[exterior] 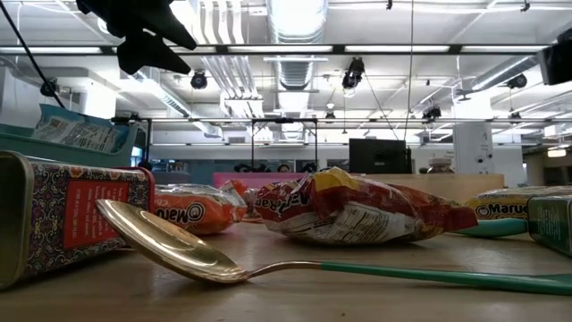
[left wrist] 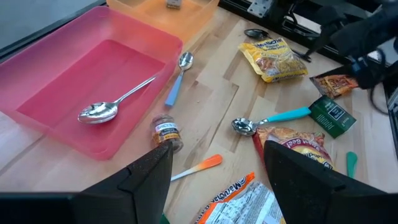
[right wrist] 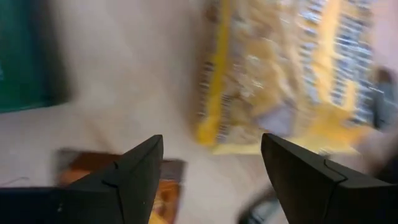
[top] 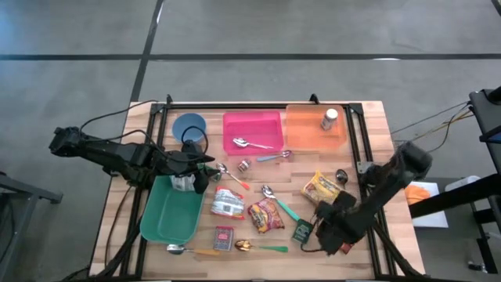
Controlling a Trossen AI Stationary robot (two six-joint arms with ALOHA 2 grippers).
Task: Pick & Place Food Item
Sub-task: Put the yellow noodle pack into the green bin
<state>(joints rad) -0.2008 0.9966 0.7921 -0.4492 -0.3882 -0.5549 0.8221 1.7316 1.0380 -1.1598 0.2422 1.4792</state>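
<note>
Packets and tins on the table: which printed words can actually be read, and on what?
"Maru", cut off: orange noodle packet.
"Maruc", cut off: yellow packet.
Red tin, green box, small jar, red-and-yellow packet: print too small or blurred to read.

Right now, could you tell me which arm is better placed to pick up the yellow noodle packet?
The right arm. Its open hand hovers close to the yellow noodle packet, which is at the upper right of its wrist view. The left hand sits across the table by the green bin.
</note>
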